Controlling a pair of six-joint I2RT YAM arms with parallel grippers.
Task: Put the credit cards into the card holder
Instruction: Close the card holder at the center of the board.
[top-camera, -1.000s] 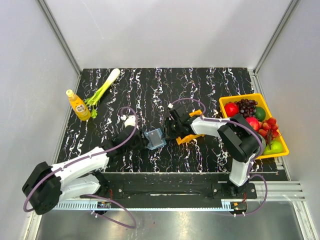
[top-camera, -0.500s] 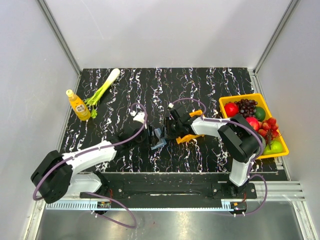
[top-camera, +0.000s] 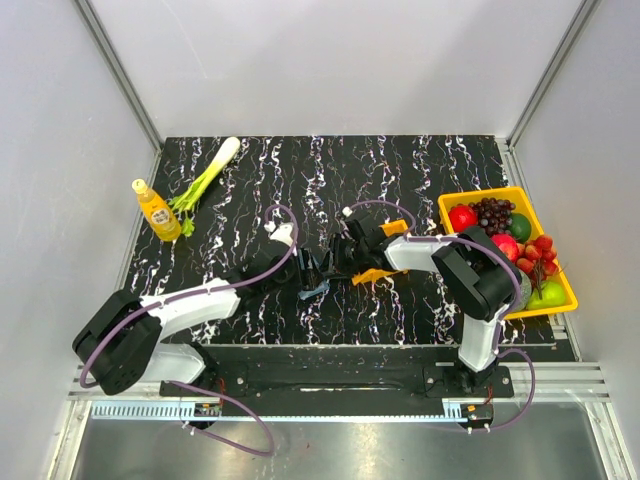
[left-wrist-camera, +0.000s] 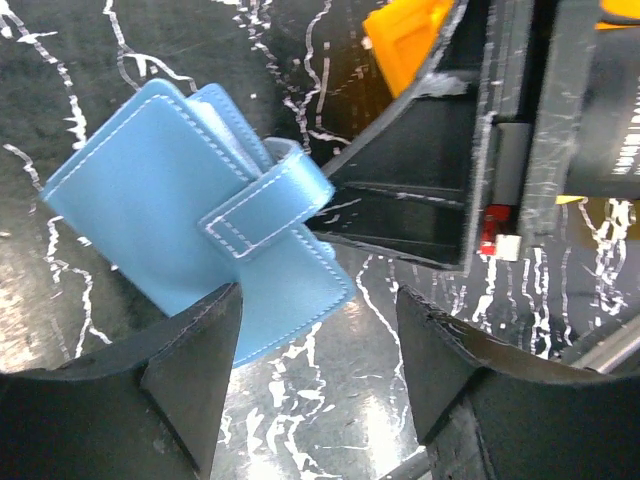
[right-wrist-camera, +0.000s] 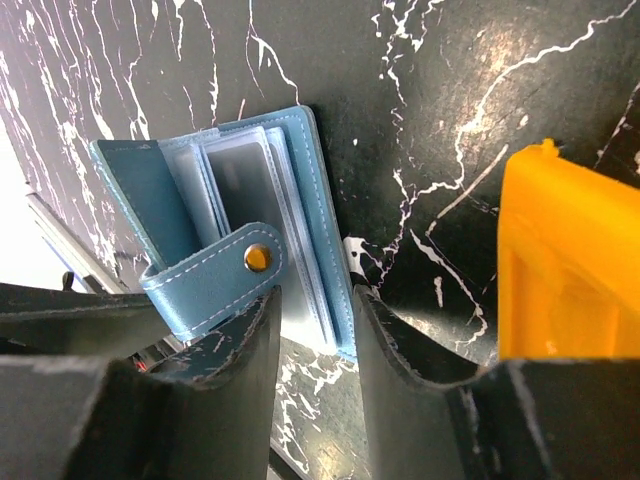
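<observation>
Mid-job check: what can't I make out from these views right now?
Inside the orange tray: covered by the right arm in the top view, cut off by the edge in both wrist views; no credit cards visible.
Sleeves of the card holder, right wrist: cloudy plastic, contents unclear.
The right gripper: its fingers hide whether they pinch the holder.

Two arms, same build. The left arm (top-camera: 190, 305) and right arm (top-camera: 412, 250) both wear white shells between chunky black joints. A purple cable (top-camera: 295, 235) loops loose along each one. The black bases (top-camera: 470, 380) sit on a black plate (top-camera: 330, 370), with a pale slotted rail (top-camera: 300, 408) out front. Up close, the left end effector (left-wrist-camera: 315, 300) has broad matte-black wedge fingers (left-wrist-camera: 190, 380), scuffed. The right end effector (right-wrist-camera: 315, 300) looks the same, worn grey along the edges.
</observation>
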